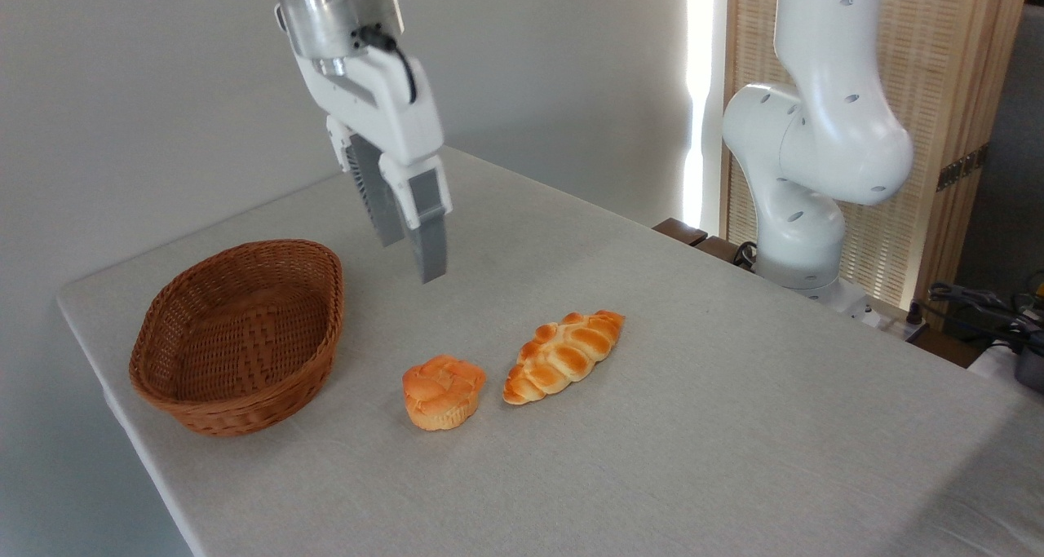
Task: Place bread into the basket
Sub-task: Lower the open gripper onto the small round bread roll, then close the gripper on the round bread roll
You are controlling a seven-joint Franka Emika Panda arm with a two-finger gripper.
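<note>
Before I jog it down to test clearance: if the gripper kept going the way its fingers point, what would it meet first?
Probably the bare table, behind the bun. The gripper hangs empty above it, fingers pointing down and slightly right. Depth is unclear from one view, but the basket looks well off that line.

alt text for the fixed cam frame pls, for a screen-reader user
A white robot arm's gripper hangs above a cloth-covered table, holding nothing. Below it a small round bun sits beside a longer braided loaf; an empty oval wicker basket stands to their left.
</note>
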